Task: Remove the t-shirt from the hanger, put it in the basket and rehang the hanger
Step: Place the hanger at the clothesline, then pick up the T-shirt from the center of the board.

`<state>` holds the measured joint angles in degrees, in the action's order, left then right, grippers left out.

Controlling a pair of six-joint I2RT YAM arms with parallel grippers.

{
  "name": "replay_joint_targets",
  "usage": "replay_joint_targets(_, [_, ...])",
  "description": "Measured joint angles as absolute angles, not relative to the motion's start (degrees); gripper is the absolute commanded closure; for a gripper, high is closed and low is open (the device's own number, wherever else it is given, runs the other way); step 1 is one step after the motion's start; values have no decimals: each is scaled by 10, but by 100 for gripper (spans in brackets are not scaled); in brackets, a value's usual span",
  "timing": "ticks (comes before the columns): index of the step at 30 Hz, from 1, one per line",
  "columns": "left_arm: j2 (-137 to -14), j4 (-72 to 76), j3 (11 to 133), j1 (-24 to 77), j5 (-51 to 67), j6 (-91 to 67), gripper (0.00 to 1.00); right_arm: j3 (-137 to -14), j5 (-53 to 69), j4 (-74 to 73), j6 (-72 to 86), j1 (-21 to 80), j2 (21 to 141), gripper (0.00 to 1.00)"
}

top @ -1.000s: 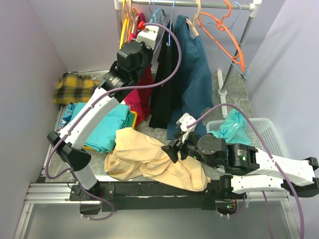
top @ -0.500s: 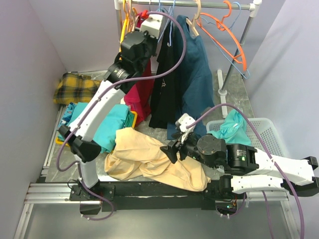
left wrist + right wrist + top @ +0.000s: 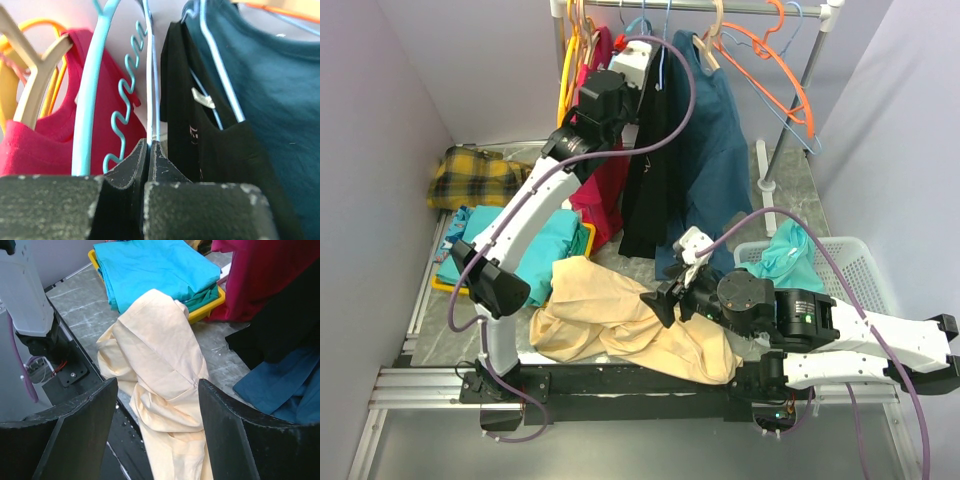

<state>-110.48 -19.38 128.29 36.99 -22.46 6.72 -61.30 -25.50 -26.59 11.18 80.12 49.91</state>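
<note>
My left gripper (image 3: 642, 72) is raised to the clothes rail. In the left wrist view its jaws (image 3: 150, 146) are shut on a thin pale-blue hanger wire (image 3: 153, 90), just left of a black t-shirt (image 3: 210, 150) hanging on a wire hanger. The black t-shirt (image 3: 645, 170) hangs between a red shirt (image 3: 605, 185) and a dark teal t-shirt (image 3: 715, 150). My right gripper (image 3: 665, 300) is open and empty, well above a crumpled cream t-shirt (image 3: 165, 365) on the table.
Empty orange hangers (image 3: 785, 70) hang at the rail's right end. A wavy light-blue hanger (image 3: 87, 100) and a wooden hanger (image 3: 35, 85) are beside my left jaws. A white basket (image 3: 860, 270) holds a teal garment. Folded turquoise shirts (image 3: 535, 255) and plaid cloth (image 3: 470, 175) lie left.
My left arm has moved slightly right at the rail, keeping its gripper up among the hangers. The right arm and the cream t-shirt have not moved.
</note>
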Motion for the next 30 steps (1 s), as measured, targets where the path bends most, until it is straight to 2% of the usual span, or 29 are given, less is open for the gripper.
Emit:
replay_joint_targets(3, [-1101,-198,1268,363,-217,47,99,-610,-259,-266,119,801,500,27])
replay_joint_targets(7, [-1058,-178,1173,359,-206,28,97,-599,-264,-265,131,801,502,26])
replay_joint_targets(10, [-1022,-164,1122,358,-201,21,79,-591,-269,-267,141,801,504,26])
replay_joint_targets(11, [-1010,-161,1112,358,-198,19,67,-588,-270,-267,144,801,506,25])
replay_joint_targets(15, [-965,-171,1085,358,-193,12,54,-585,-278,-273,162,801,515,25])
replay_joint_targets(17, [-953,-173,1081,358,-193,11,42,-585,-281,-276,170,801,521,24])
replay_joint_targets(19, [-946,-175,1082,358,-192,10,34,-585,-284,-282,180,801,529,24])
replay_joint_targets(28, [-896,-192,1068,359,-173,6,23,-585,-293,-297,208,803,564,21])
replay_joint_targets(29, [-884,-194,1065,359,-172,3,21,-585,-294,-297,211,804,567,18])
replay_joint_targets(30, [-870,-196,1061,359,-171,0,20,-585,-295,-297,213,804,569,7])
